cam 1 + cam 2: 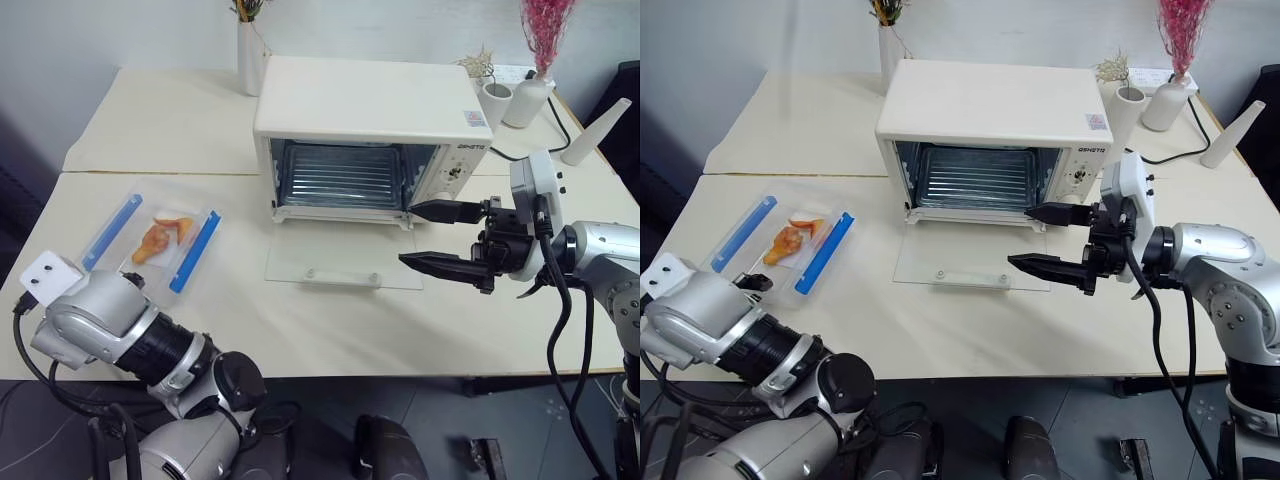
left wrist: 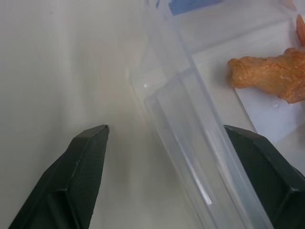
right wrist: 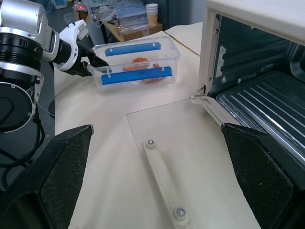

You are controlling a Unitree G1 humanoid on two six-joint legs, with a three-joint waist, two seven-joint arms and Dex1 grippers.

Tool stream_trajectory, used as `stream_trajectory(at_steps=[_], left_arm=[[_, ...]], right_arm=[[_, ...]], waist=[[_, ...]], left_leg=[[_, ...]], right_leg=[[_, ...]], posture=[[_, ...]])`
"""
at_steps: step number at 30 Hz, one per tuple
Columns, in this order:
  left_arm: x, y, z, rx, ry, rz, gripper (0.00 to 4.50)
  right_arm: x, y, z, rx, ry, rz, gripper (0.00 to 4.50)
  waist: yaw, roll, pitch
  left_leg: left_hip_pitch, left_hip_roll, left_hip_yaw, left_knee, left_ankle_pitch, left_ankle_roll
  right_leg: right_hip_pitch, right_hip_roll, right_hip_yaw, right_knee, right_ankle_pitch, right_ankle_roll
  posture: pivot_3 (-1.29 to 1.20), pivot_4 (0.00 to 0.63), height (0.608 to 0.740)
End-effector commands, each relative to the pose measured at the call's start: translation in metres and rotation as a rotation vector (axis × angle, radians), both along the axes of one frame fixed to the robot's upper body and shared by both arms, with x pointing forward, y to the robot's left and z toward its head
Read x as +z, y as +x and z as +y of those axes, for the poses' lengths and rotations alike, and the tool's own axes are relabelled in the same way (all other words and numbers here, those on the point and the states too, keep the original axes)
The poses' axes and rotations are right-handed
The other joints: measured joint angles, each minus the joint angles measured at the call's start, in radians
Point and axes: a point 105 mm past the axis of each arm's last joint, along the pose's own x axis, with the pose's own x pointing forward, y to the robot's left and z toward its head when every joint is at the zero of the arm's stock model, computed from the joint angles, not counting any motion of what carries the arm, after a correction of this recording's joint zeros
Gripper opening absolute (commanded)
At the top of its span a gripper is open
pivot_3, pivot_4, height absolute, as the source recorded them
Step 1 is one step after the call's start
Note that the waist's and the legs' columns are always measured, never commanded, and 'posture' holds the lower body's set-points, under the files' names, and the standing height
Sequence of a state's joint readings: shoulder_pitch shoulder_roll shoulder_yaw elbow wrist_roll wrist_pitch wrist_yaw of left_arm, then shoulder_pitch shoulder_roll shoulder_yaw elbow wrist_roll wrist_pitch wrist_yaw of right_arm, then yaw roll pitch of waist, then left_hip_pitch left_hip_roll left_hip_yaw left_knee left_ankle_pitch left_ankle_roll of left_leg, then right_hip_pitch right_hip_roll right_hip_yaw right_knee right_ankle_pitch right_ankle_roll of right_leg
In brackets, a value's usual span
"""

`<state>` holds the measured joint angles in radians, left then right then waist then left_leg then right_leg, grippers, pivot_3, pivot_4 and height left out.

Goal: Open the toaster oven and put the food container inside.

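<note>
The cream-white toaster oven [image 1: 370, 100] stands at the back middle of the table. Its glass door [image 1: 345, 250] lies flat on the tabletop and the wire rack [image 1: 340, 175] is bare. To the left lies the food container [image 1: 160, 238], clear with two blue clip strips and orange food inside. My left gripper [image 2: 167, 129] is open at the container's near end, its fingers [image 2: 88, 162] straddling a clear wall of the box. My right gripper [image 1: 407, 234] is open and empty, pointing left above the door's right edge.
Behind the oven stand a tall white vase [image 1: 250, 55], a small white pot [image 1: 493, 100] and a vase with pink flowers [image 1: 528, 100]. A white cone [image 1: 595, 130] and a black cable [image 1: 520, 155] lie at the back right. The table edge runs close in front.
</note>
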<state>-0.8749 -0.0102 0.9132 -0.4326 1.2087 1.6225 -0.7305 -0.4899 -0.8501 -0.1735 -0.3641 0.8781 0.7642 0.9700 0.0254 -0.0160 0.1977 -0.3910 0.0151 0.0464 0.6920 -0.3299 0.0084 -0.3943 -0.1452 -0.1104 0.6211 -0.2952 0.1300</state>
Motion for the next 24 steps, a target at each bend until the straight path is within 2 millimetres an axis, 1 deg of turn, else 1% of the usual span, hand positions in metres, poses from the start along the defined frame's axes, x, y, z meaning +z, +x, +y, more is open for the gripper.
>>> stream_trajectory(at_steps=[1,3,5,8,11,15,19,24], left_arm=[[0.018,0.005,0.020,-0.008,0.055,-0.023,3.50],[0.023,0.007,0.031,-0.013,0.068,-0.013,3.50],[0.026,0.011,0.037,-0.031,0.075,-0.007,3.50],[0.026,0.015,0.035,-0.061,0.074,-0.003,3.50],[0.023,0.016,0.032,-0.065,0.072,0.008,3.50],[0.022,0.014,0.035,-0.051,0.082,0.030,3.50],[0.029,0.011,0.039,-0.058,0.124,0.020,3.50],[0.015,-0.004,0.048,-0.013,0.105,0.041,3.50]], right_arm=[[0.012,-0.007,0.000,0.010,0.020,-0.056,4.50],[0.012,-0.007,0.001,0.009,0.023,-0.056,4.50],[0.011,-0.007,0.002,0.008,0.024,-0.056,4.50],[0.011,-0.007,0.002,0.005,0.027,-0.056,4.50],[0.011,-0.007,0.003,0.003,0.030,-0.056,4.50],[0.010,-0.008,0.002,-0.001,0.028,-0.055,4.50],[0.010,-0.007,0.002,-0.004,0.032,-0.058,4.50],[0.009,-0.009,0.004,-0.003,0.040,-0.060,4.50]], waist=[[0.000,0.000,0.000],[-0.001,0.000,0.000],[-0.002,0.000,0.000],[0.001,0.000,0.000],[0.003,-0.001,0.000],[0.000,-0.001,0.000],[0.000,-0.001,0.000],[-0.002,-0.001,0.000]], left_leg=[[0.000,0.000,0.000,0.000,0.000,0.000],[0.000,0.000,0.000,0.000,0.000,0.000],[0.000,0.000,0.000,0.000,0.000,0.000],[0.000,0.000,0.000,0.000,0.000,0.000],[0.000,-0.001,0.000,0.000,0.000,0.000],[0.000,-0.002,0.000,0.000,0.000,0.000],[0.000,-0.002,0.001,0.000,0.000,0.000],[0.000,-0.002,0.002,-0.001,0.000,0.000]], right_leg=[[0.000,0.000,0.000,0.000,0.000,0.000],[0.000,0.000,0.000,0.001,0.000,0.000],[-0.001,0.000,0.000,0.001,0.000,0.000],[-0.001,0.000,0.000,0.001,0.000,0.000],[-0.001,0.000,0.000,0.001,0.000,0.000],[-0.001,0.000,0.000,0.001,0.000,0.000],[-0.001,0.000,0.000,0.001,0.000,0.000],[-0.001,0.000,0.001,0.001,0.000,0.000]], posture=[[0.00,0.150,0.740],[0.00,0.150,0.740],[0.00,0.150,0.740],[0.00,0.150,0.740],[0.00,0.150,0.740],[0.00,0.150,0.740],[0.00,0.150,0.740],[0.00,0.150,0.740]])
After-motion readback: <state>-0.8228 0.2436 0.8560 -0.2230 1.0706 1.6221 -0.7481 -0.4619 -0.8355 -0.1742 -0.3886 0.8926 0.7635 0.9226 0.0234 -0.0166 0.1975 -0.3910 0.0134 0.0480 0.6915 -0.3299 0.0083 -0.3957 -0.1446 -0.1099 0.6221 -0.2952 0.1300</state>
